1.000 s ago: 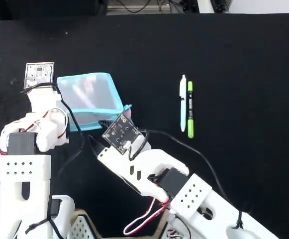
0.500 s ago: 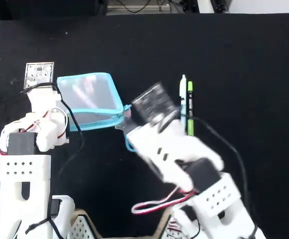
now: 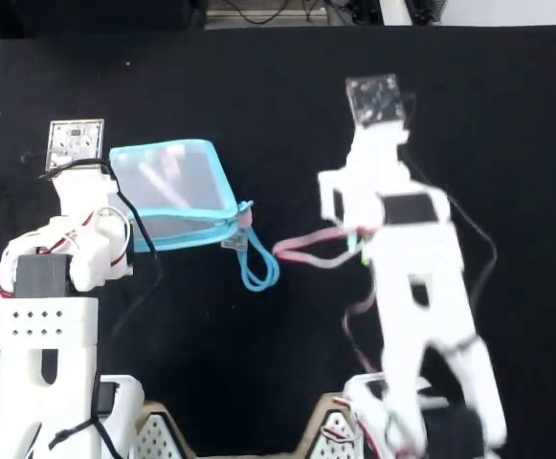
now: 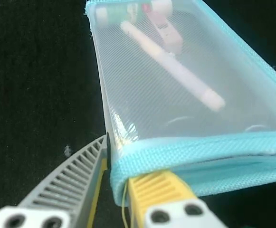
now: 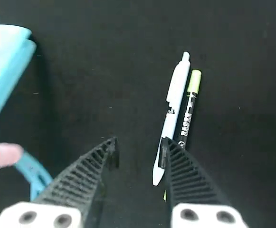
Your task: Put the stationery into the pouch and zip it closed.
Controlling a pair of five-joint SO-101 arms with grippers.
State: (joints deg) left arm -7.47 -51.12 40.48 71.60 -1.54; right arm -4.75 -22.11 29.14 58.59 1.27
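Pickup step: my right gripper (image 5: 138,145) hangs jaws apart over the slim white plastic pen (image 5: 173,109) mid-tabletop, left gripper (image 4: 116,171) pinching the clear turquoise-edged zip pouch (image 3: 172,186) nr the tabletop's left edge; next I'd drop & close on the pen.

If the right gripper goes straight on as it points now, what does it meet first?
Likely the white pen: one fingertip of the open right gripper sits over its end. Between the fingers lies bare black table. Depth is unclear.
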